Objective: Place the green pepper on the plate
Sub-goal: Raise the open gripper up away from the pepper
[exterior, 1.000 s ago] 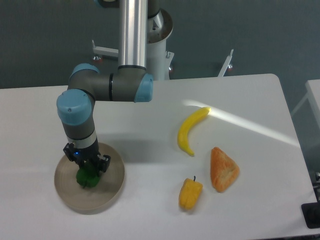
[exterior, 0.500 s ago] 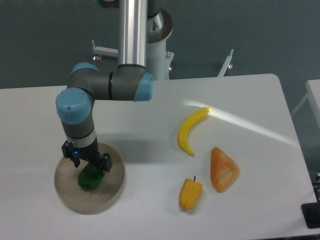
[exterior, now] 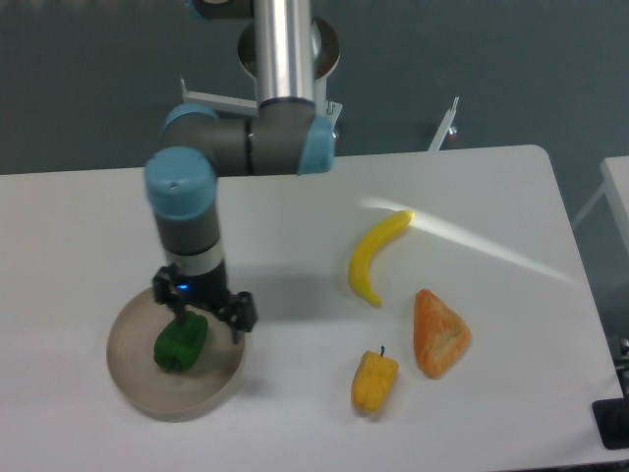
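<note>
Lifting away now, you don't risk a finger of the spread-open gripper clipping the green pepper, which lies inside the plate well below those fingers, and rolling it over the plate's low rim.

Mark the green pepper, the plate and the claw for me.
green pepper [exterior: 180, 343], fixed camera, middle of its body
plate [exterior: 133, 388], fixed camera, bare front-left floor near the rim
claw [exterior: 208, 324], fixed camera, midway between the spread fingertips
</note>
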Controlling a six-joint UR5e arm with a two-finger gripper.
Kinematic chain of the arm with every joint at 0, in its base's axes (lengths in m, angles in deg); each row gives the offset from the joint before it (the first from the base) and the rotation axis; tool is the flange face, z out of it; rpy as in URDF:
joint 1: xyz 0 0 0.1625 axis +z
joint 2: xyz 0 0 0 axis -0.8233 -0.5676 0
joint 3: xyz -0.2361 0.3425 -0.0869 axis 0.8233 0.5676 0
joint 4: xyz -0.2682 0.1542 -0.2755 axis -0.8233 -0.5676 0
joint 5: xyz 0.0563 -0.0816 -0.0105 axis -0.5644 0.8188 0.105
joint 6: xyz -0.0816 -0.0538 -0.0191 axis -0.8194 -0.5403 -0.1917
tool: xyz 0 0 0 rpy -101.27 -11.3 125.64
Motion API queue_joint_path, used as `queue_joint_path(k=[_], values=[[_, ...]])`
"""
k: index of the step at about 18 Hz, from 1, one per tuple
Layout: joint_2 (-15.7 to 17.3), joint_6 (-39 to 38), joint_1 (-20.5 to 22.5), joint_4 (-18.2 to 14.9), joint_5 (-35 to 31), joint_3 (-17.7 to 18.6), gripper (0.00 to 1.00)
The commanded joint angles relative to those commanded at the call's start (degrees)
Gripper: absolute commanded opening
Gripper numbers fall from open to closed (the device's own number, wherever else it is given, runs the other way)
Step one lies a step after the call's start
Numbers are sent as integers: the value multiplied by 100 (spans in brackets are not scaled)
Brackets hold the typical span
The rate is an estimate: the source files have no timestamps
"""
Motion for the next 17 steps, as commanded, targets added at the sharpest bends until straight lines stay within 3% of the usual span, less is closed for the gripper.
queue_joint_path(k=[5, 10, 17], values=[[0, 1238, 686, -9, -9, -115, 100], [-44, 2267, 1108, -9, -351, -176, 100], [-79, 2410, 1214, -9, -369, -264, 100]])
